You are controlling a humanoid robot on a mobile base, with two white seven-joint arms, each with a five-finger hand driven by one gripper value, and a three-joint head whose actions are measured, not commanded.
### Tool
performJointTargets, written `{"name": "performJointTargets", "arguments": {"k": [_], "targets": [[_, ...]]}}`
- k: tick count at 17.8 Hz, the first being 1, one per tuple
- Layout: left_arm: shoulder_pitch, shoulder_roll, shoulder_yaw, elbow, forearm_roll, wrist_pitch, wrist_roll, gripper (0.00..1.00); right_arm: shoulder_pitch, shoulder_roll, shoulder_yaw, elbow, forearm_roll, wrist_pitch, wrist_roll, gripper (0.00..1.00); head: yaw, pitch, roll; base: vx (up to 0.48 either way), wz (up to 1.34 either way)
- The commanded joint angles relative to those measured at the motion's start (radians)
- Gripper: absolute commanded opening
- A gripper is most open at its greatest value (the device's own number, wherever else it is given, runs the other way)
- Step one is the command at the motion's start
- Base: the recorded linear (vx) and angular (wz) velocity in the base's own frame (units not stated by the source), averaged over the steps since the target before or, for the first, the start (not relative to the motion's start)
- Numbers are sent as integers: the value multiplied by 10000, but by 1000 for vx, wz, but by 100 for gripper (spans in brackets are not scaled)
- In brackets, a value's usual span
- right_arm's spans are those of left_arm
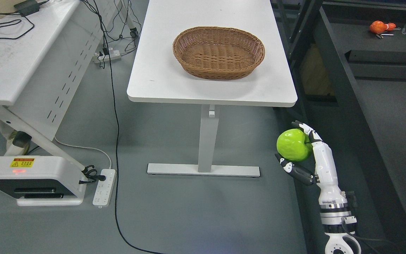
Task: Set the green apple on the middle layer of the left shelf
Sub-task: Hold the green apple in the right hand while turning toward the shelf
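Head view, looking down at a grey floor. At lower right, the robot's right hand point(303, 155) rises from a white and black arm, its fingers point(305, 127) and thumb curled around a bright green apple point(293, 144), held in the air below the near right corner of a white table point(160, 70). An oval brown wicker basket point(219, 53) sits on that table. Dark shelving point(382, 56) runs along the right side, with a small orange object point(380, 26) resting on its surface, well apart from the apple. At left stand a second white desk point(9, 63), black cables and a white power strip point(103, 187) on the floor.
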State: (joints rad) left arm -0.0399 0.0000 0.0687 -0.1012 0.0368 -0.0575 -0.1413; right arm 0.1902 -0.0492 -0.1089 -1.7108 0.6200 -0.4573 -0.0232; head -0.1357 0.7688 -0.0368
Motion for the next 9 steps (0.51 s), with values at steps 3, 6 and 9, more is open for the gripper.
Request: {"name": "performJointTargets", "arguments": {"k": [3,6,9], "targets": [[0,175,-27,0,0,-8,2,100,261,-15,476,35,12,-13,17,0,0,0,0,-210,37],[0,175,-27,0,0,7,2,100,292,-15,476,50,12,17,2,0,0,0,0,-201,101],[0,175,4,0,0,-8,2,100,307,16,460,50,-3,33,2,0,0,0,0,-205,137]]}}
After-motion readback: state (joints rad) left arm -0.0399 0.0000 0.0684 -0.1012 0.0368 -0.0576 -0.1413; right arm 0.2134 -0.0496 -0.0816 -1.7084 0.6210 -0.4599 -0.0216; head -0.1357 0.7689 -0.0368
